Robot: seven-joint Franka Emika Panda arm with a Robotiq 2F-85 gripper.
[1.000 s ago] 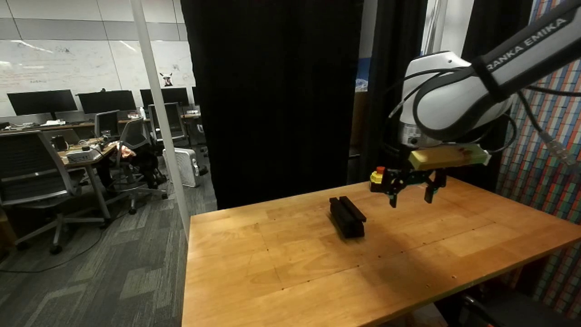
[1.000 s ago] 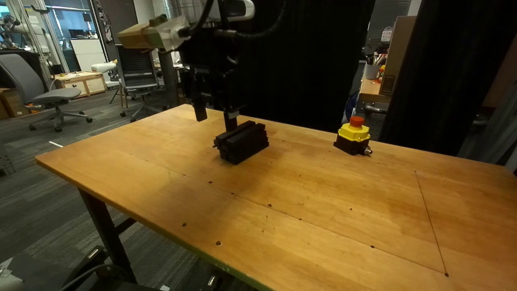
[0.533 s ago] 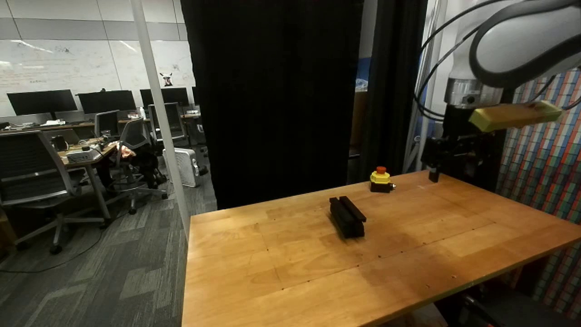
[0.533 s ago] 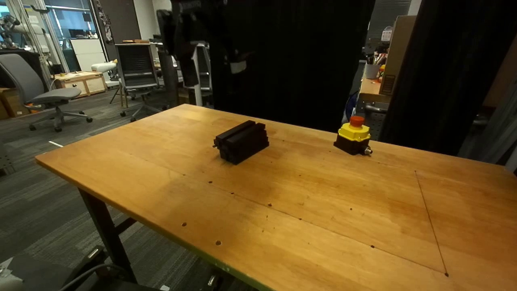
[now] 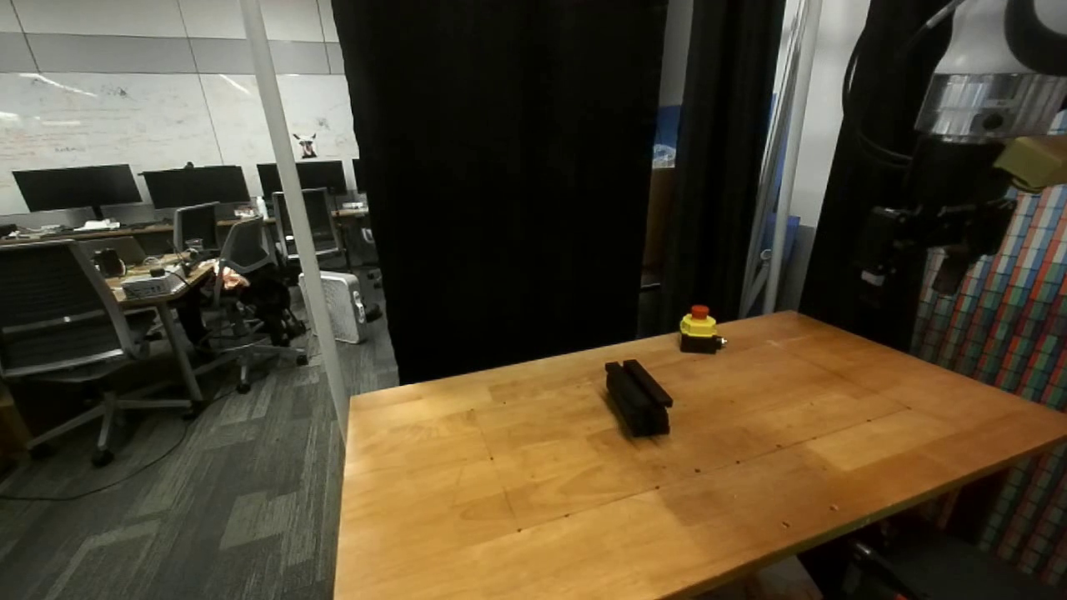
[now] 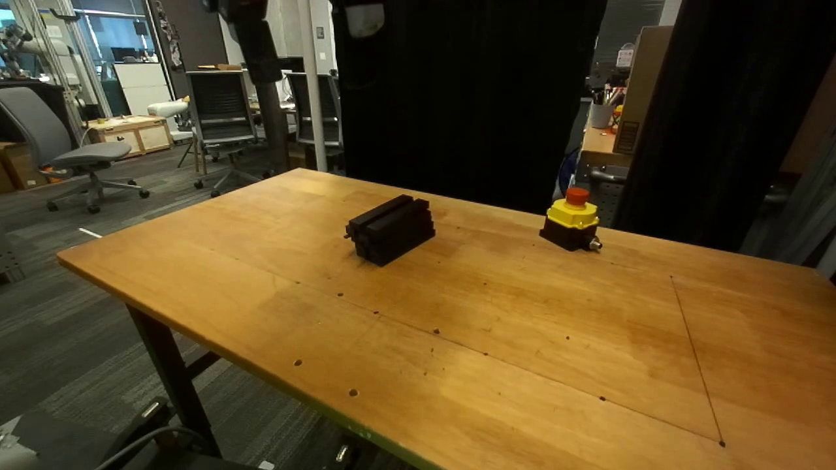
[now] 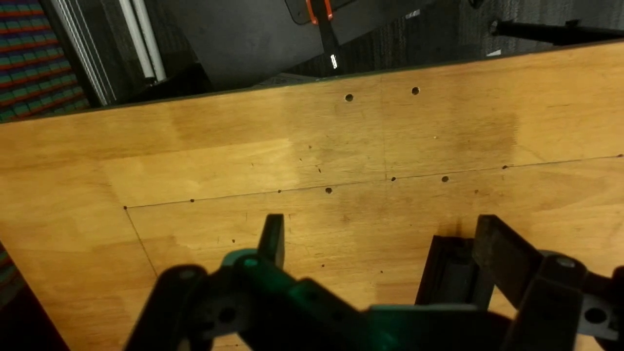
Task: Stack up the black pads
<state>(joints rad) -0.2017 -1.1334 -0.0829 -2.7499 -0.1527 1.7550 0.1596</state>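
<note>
The black pads lie together in one compact pile on the wooden table, seen in both exterior views (image 5: 638, 402) (image 6: 392, 232). Two long pads lie side by side on top with a narrow groove between them; the single pads below are hard to tell apart. In the wrist view the pile (image 7: 451, 273) is partly hidden behind the right finger and the gripper body. My gripper (image 7: 381, 219) is open, with nothing between its fingers. It is high above the table and apart from the pile, at the right in an exterior view (image 5: 910, 279) and at the top edge in an exterior view (image 6: 313, 46).
A yellow button box with a red top (image 5: 698, 329) stands near the table's back edge; it also shows in an exterior view (image 6: 573, 222). The wooden table (image 6: 496, 307) has small holes and drawn lines. A black curtain (image 5: 508, 183) hangs behind it.
My gripper has risen and moved away from the pile, to the right in one of the views and up out of the top in another. The pads and the button box have not moved.
</note>
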